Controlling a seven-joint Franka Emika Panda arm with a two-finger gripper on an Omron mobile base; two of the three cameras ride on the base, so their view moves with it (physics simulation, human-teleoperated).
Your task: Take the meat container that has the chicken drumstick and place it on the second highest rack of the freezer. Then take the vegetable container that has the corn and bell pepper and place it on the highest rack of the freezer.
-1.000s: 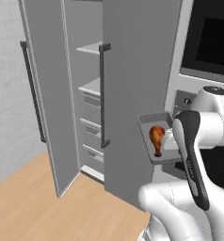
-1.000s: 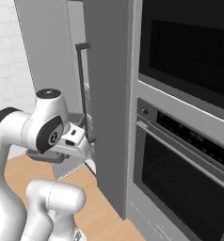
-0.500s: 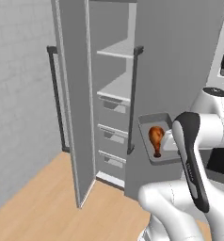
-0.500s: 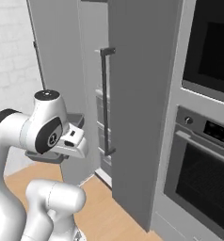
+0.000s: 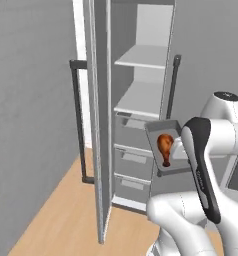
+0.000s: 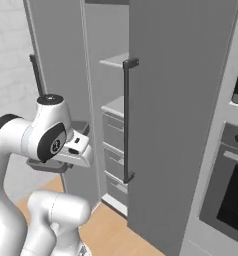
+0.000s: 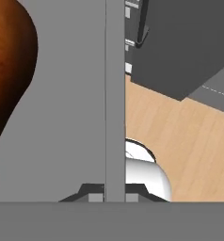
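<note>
Grey cabinet fronts and a pale wood floor (image 5: 66, 210) frame the freezer (image 5: 141, 100), which stands with both doors swung out. Between the doors sit two light-grey shelves: the highest rack (image 5: 143, 56) and the second rack (image 5: 140, 104) below it, both bare where they show. Under them come grey drawers (image 5: 133, 160), partly hidden by the tray and the arm. Long dark bar handles (image 5: 77, 120) run down the doors. From the right base view an oven (image 6: 231, 190) is cut off at the right edge.

The claw (image 7: 115, 192) is mostly hidden: in the hand view only its dark tips show at the bottom, pressed together on the thin grey wall of the tray (image 5: 158, 131). The tray is a shallow grey container, held tilted in front of the drawers, just below the second rack and outside the freezer. In the right base view the arm's white body covers most of it.

The drumstick (image 5: 165, 148) lies in the tray, glossy brown-orange, round end up and thin bone end pointing down. In the hand view it is cut off at the left edge, a large dark-orange bulge against the tray's floor.
</note>
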